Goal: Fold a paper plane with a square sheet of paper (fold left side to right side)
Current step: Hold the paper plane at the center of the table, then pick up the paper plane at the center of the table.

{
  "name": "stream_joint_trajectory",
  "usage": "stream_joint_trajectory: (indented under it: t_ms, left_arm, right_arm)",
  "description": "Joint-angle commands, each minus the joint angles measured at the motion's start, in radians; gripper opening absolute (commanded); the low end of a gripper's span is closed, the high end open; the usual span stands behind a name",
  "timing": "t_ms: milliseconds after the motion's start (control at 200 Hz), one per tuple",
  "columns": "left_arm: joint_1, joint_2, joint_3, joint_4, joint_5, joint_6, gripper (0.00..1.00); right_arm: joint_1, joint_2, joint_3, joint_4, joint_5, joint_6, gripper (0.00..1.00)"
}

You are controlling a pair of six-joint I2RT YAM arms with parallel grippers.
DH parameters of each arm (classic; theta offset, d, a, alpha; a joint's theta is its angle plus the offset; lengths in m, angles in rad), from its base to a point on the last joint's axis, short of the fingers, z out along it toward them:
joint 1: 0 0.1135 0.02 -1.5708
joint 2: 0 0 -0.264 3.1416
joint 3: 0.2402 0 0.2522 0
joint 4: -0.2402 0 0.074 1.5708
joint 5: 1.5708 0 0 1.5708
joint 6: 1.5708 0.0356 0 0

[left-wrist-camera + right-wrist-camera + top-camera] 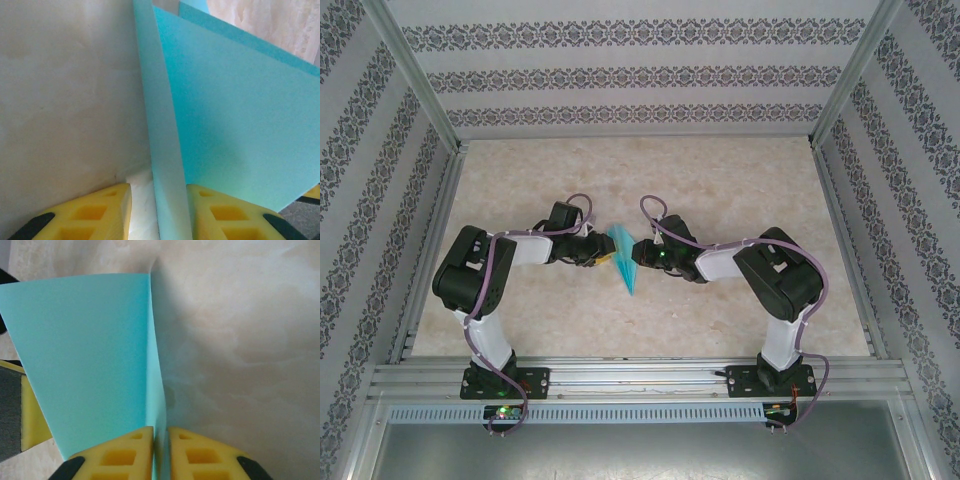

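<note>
The right hand (638,250) is opening, letting go of the paper plane (623,262) between its yellow fingers (125,452), which are standing almost together with only the paper's creased edge between them. The left hand (603,252) is facing it from the opposite side of the paper. Its fingers (100,212) are standing partly apart. A flap of the paper is passing between them and lying against one pad, and a gap is showing at the other pad, so this hand is judged not to be clamping. The paper is standing on edge between the two hands, its broad turquoise panel extending ahead of both sets of fingertips and its pointed end projecting sideways past them. Whether it is touching the counter (720,190) cannot be told. Several risks are arising. With no firm grip, the thin sheet may pivot or slip out of the right hand. If the left hand closes off the crease line, it may press in a skewed fold. If the hands pull apart while both are gripping, the paper may tear. Unpressed layers may spring open.
</note>
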Motion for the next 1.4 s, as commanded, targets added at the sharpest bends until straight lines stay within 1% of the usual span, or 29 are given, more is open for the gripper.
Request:
stream_joint_trajectory:
  t_ms: [0, 160, 265, 390, 485, 560, 610, 729, 854, 989, 1334, 1394]
  left_arm:
    - [-0.014, 0.01, 0.021, 0.035, 0.015, -0.017, 0.33]
    - [-0.018, 0.015, 0.028, 0.034, 0.015, -0.018, 0.33]
    - [-0.02, 0.018, 0.032, 0.031, 0.017, -0.019, 0.33]
    - [-0.022, 0.017, 0.036, 0.026, 0.016, -0.018, 0.33]
    - [-0.023, 0.018, 0.038, 0.02, 0.013, -0.015, 0.33]
    - [-0.025, 0.018, 0.039, 0.017, 0.011, -0.012, 0.33]
    - [-0.025, 0.017, 0.04, 0.015, 0.008, -0.009, 0.33]
    - [-0.026, 0.021, 0.04, 0.009, 0.002, -0.007, 0.33]
    - [-0.026, 0.026, 0.045, 0.001, 0.002, -0.003, 0.33]
    - [-0.028, 0.025, 0.046, -0.004, -0.001, -0.001, 0.32]
    - [-0.029, 0.028, 0.047, -0.001, 0.0, -0.002, 0.32]
    - [-0.029, 0.028, 0.047, 0.001, 0.001, -0.003, 0.32]
  right_arm:
    - [-0.003, -0.051, 0.014, -0.018, 0.023, -0.024, 0.21]
    - [-0.018, -0.09, 0.003, -0.052, 0.025, -0.036, 0.3]
    - [-0.025, -0.137, 0.003, -0.112, 0.018, -0.059, 0.36]
    - [-0.019, -0.24, 0.039, -0.315, 0.04, -0.143, 0.42]
    - [-0.01, -0.274, 0.103, -0.504, 0.014, -0.204, 0.44]
    - [0.01, -0.273, 0.141, -0.595, -0.011, -0.226, 0.45]
    - [0.033, -0.263, 0.163, -0.638, -0.009, -0.231, 0.48]
    - [0.08, -0.213, 0.233, -0.723, 0.039, -0.246, 0.55]
    - [0.106, -0.152, 0.295, -0.764, 0.088, -0.256, 0.59]
    - [0.118, -0.093, 0.346, -0.772, 0.094, -0.261, 0.6]
    - [0.139, 0.006, 0.401, -0.782, 0.11, -0.262, 0.58]
    - [0.14, 0.018, 0.409, -0.784, 0.112, -0.262, 0.57]
